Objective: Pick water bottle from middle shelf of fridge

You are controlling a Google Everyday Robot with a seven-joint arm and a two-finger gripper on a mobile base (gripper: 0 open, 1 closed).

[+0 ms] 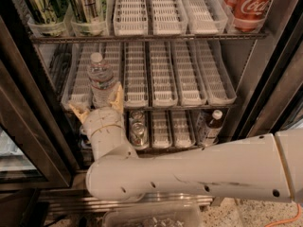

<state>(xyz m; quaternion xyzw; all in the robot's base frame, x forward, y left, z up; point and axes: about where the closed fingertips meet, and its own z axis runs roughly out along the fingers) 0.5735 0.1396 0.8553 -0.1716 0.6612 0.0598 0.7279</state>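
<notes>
arm (199, 174): the white arm is coming in from the right edge, where it is being cut off. It is bending at a rounded elbow below the gripper (97, 104) and covering part of the ribbed steel base (61, 205).
clear tub (151, 216): lying under the elbow at the bottom edge and being cut off there; its contents are too blurred to name.
wrist (106, 134): rising from the elbow straight up to the gripper and hiding the left end of the lowest rack behind it.
gripper: pointing up and inward at the front edge of the middle shelf (161, 74), with its two tan fingers (117, 97) spreading wide and clamping nothing.
water bottle (101, 77): standing upright just beyond the gripper in the lane straight ahead of it. Its foot is sinking out of sight behind the gripper, between the fingers. The right-hand finger is lying close against its side — whether touching, I cannot tell — and the other finger is standing apart.
lane trays: the long white trays are running off to the right of the gripper.
two cans (138, 129): sitting below the gripper, just right of the wrist.
small dark bottle (210, 126): standing farther right on the same low rack, almost fully in view above the arm.
green cans (47, 4): standing above the gripper, their tops being cut off.
red cola cans (251, 4): standing up and far right, also being cut off.
fridge (23, 103): its dark frame is closing in on both sides.
</notes>
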